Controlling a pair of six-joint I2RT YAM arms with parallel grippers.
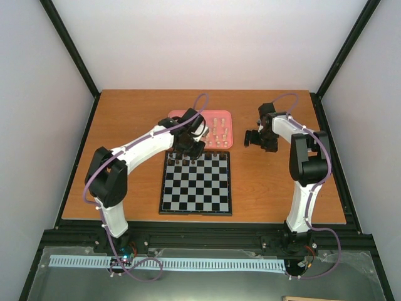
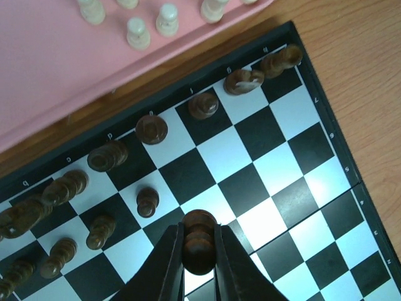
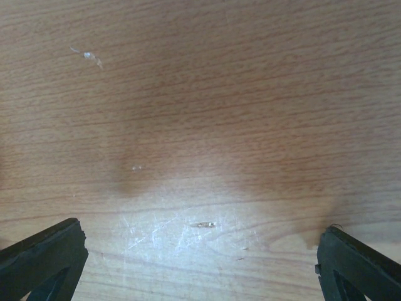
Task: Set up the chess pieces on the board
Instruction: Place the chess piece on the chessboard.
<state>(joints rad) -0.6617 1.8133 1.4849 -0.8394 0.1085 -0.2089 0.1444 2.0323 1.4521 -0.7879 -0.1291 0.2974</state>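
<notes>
The board (image 1: pixel 196 204) lies mid-table, also in the left wrist view (image 2: pixel 294 182). Several dark pieces stand along its far rows (image 2: pixel 151 128), with dark pawns (image 2: pixel 147 202) in the second row. My left gripper (image 2: pixel 199 241) is shut on a dark pawn (image 2: pixel 199 233) and holds it well above the board; in the top view it (image 1: pixel 188 149) hangs over the board's far edge. Cream pieces (image 2: pixel 138 32) stand in the pink tray (image 2: pixel 56 75). My right gripper (image 1: pixel 253 140) is open and empty over bare wood, its fingertips (image 3: pixel 44 254) wide apart.
The pink tray (image 1: pixel 227 119) sits just beyond the board's far edge, with cream pieces (image 1: pixel 218 130) in its right half. Black frame rails border the wooden table (image 1: pixel 125 113) on the left, right and front. The right arm stands right of the tray.
</notes>
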